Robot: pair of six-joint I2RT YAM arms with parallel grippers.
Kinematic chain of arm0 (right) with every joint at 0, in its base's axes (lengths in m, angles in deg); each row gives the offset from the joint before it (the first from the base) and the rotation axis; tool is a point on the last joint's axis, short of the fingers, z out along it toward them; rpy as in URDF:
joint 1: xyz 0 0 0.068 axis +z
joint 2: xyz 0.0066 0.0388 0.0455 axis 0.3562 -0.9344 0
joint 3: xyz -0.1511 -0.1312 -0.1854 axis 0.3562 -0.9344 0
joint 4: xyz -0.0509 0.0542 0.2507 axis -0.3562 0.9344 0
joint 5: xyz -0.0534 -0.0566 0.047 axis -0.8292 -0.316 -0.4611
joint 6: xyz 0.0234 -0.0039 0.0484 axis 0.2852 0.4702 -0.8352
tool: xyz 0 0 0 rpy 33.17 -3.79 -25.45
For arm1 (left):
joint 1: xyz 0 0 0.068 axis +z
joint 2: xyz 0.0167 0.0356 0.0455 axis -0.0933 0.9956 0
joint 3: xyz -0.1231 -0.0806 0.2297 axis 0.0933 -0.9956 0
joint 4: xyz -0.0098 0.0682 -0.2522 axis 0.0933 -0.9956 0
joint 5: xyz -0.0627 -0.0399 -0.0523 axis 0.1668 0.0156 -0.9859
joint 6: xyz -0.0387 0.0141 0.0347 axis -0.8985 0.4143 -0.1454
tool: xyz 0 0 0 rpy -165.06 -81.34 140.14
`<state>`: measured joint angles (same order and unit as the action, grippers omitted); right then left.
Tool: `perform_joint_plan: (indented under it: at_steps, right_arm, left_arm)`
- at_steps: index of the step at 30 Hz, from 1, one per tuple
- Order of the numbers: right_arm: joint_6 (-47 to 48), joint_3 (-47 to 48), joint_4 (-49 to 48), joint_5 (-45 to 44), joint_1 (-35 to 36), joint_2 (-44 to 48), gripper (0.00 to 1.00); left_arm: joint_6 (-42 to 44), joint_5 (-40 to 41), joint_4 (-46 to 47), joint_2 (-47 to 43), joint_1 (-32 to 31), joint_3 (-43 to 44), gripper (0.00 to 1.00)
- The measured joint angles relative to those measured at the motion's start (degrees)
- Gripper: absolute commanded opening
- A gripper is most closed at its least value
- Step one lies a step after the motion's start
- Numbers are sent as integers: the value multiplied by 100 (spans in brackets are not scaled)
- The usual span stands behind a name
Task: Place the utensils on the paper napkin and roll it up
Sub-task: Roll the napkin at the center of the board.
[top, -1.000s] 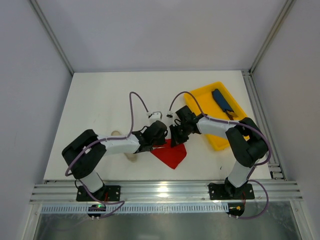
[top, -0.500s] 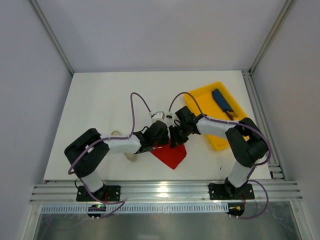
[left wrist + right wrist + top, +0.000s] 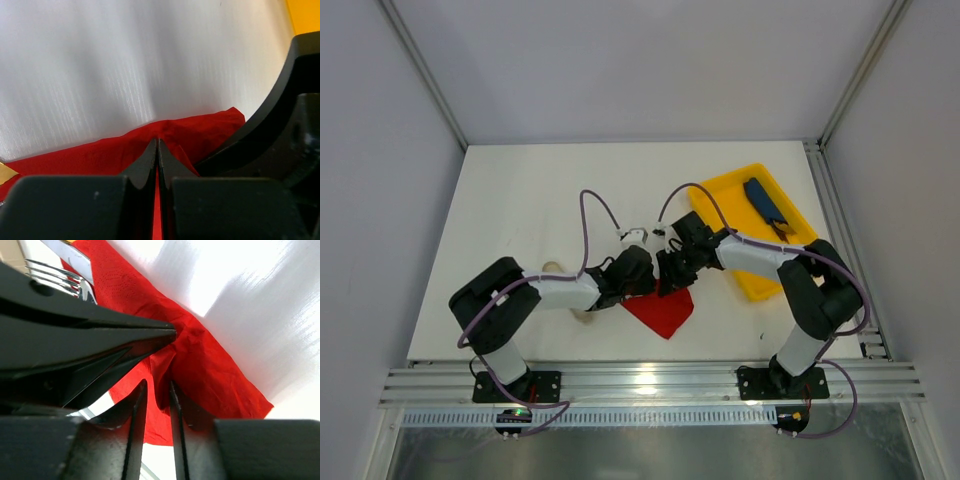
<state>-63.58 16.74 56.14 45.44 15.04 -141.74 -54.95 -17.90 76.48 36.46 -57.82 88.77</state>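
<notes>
**Asker:** Where is the paper napkin?

**Me:** The red paper napkin (image 3: 665,312) lies crumpled on the white desk (image 3: 520,200), close to the near edge and about midway along it. Both my arms reach inward and meet over its far side.

**Asker:** What is your left pincer doing?

**Me:** My left pincer (image 3: 158,147) is pressed together. In its wrist view the napkin rises into a peaked fold right at the fingertips. Creases run out from that spot, so it looks to be pinching the paper.

**Asker:** And the right one?

**Me:** My right pincer (image 3: 157,390) stands just beside the left, nearly tip to tip. Its fingers are a little apart, with a loose fold of the napkin in the narrow gap. I cannot tell whether the pads touch the paper.

**Asker:** Can you see the utensils?

**Me:** Partly. The right wrist view shows the tines of a shiny fork (image 3: 62,276) at the napkin's edge, behind my left finger. A flat metal strip (image 3: 70,257) lies just beyond it; I cannot tell what that is.

**Asker:** Anything else on the desk?

**Me:** A yellow tray (image 3: 730,190) sits near the right edge, with a dark-blue oblong item (image 3: 763,200) lying inside it.
</notes>
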Motion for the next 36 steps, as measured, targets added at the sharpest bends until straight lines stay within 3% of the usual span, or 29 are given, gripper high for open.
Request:
perform_joint_plan:
  at_steps: [7,16,23,27,36]
  right_arm:
    - [-48,-26,17,59,0,297,36]
    - [-212,-20,57,2,-26,424,36]
    - [-345,219,184,-260,-170,420,9]
    - [-387,275,184,-315,-212,398,4]
    - [-389,278,186,-393,-212,146,4]
  left_arm:
    - [-22,-22,114,0,0,-98,0]
    - [-105,-52,223,-2,9,-170,0]
    - [-120,-55,243,-2,11,-181,0]
    - [-120,-55,245,-2,11,-181,0]
    - [-120,-52,245,-2,11,-181,0]
